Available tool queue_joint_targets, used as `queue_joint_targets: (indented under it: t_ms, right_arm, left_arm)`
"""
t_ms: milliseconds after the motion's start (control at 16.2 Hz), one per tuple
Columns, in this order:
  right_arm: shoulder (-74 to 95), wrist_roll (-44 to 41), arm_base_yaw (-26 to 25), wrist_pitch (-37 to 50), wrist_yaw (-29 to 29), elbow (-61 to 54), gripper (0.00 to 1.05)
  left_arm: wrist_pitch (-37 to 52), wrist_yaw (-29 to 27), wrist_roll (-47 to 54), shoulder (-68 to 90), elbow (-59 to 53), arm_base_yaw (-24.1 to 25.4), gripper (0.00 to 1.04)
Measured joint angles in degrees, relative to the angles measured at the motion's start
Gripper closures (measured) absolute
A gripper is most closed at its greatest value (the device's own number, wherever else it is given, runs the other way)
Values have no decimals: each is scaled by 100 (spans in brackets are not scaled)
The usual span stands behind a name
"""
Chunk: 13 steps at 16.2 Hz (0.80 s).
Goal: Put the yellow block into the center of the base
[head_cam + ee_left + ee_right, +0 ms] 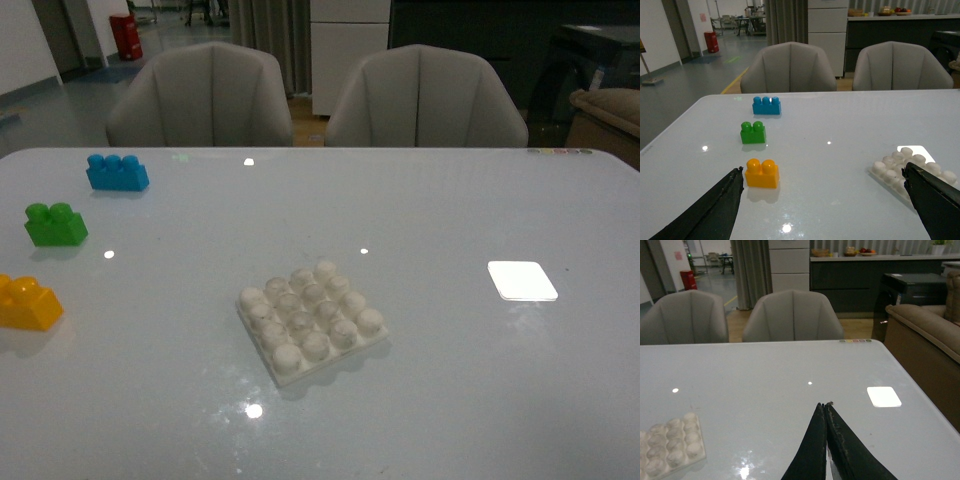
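The yellow block [28, 303] rests on the table at the left edge of the front view, studs up. In the left wrist view the yellow block [762, 173] lies just beyond one black finger. My left gripper [822, 172] is open wide above the table, with nothing between its fingers [720, 205]. The white studded base [311, 320] lies flat near the table's middle; the base [905, 170] sits partly behind the other left finger. My right gripper [824, 405] is shut and empty, over bare table beside the base [671, 445]. Neither arm shows in the front view.
A green brick [55, 224] and a blue brick [117, 172] stand in a row behind the yellow one. A smooth bright white patch [522, 280] lies on the table at right. Two grey chairs [200, 95] stand behind the far edge.
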Motion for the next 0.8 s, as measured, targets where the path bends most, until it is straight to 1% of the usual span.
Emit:
queue_joint_targets:
  t_ms: [309,741,802]
  right_arm:
    - [-444,0,26,-179,-74,-262,103]
    - [-1449,0,26,-815,-74,-629,103]
    - [-1576,0,26,-756,-76,-782,103]
  left_arm:
    - [0,7,0,0,0,0,7]
    - [0,7,0,0,0,0,7]
    - [0,7,0,0,0,0,7]
